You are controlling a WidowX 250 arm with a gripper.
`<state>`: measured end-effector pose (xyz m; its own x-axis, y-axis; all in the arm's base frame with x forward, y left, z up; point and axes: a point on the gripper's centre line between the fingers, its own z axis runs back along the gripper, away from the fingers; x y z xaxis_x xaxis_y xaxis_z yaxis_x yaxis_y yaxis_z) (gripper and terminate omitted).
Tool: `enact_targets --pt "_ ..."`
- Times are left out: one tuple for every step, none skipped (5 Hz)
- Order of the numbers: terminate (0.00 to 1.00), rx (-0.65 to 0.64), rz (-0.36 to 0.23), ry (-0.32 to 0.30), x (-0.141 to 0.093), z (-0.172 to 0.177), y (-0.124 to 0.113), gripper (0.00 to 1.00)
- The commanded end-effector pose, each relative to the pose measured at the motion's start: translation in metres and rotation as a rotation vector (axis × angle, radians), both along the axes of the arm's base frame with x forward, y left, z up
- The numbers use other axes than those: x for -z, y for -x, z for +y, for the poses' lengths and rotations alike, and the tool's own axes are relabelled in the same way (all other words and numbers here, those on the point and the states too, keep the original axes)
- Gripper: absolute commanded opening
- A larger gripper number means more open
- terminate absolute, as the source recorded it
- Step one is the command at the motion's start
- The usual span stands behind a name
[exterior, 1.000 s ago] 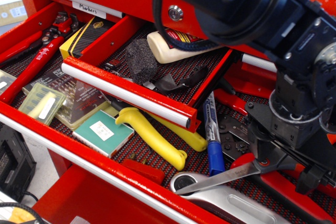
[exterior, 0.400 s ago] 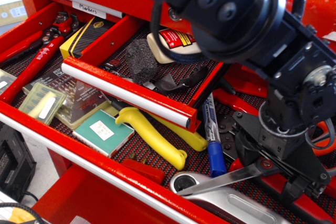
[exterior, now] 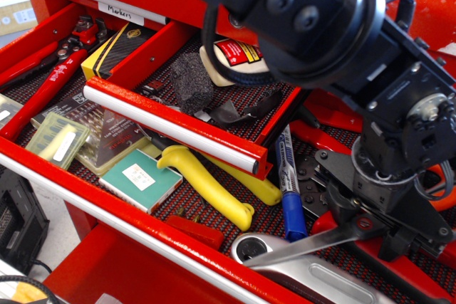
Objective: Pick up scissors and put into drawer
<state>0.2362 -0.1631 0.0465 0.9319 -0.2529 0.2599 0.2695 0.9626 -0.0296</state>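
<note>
The scissors (exterior: pixel 313 241) lie nearly level at the lower right of the open lower drawer (exterior: pixel 107 208). Their long silver blades point left and the red pivot screw (exterior: pixel 365 223) shows. An orange loop of the handle (exterior: pixel 436 176) peeks out behind the arm; the rest is hidden. My gripper (exterior: pixel 372 231), black and bulky, is shut on the scissors around the pivot. The blade tip is over the head of a large silver wrench (exterior: pixel 313 279). I cannot tell whether the blades touch it.
A blue marker (exterior: pixel 288 194) and a yellow-handled tool (exterior: pixel 206 186) lie beyond the blades. A green box (exterior: pixel 139 178), drill-bit cases (exterior: pixel 60 140) and red-handled pliers (exterior: pixel 50 83) fill the drawer's left. An upper drawer with a silver handle bar (exterior: pixel 171 124) overhangs the middle.
The scissors have barely moved, with the blades still over the silver wrench. The arm's body now covers more of the upper right.
</note>
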Motion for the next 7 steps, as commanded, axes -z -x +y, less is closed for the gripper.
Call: enact_targets --pt "0.00 -0.014 0.008 0.003 -0.003 -0.005 0.001 0.00" --pt "0.00 -0.007 0.063 -0.056 -0.025 0.000 0.005 0.00" --pt "0.00 0.006 0.165 -0.153 -0.068 0.014 0.012 0.00" --pt "0.00 0.023 0.230 -0.194 -0.092 0.029 0.018 0.00" --pt "0.00 0.042 0.277 -0.243 -0.110 0.048 0.028 0.00" --pt "0.00 0.039 0.312 -0.313 -0.135 0.068 0.038 0.00" --pt "0.00 0.027 0.318 -0.389 -0.155 0.087 0.041 0.00"
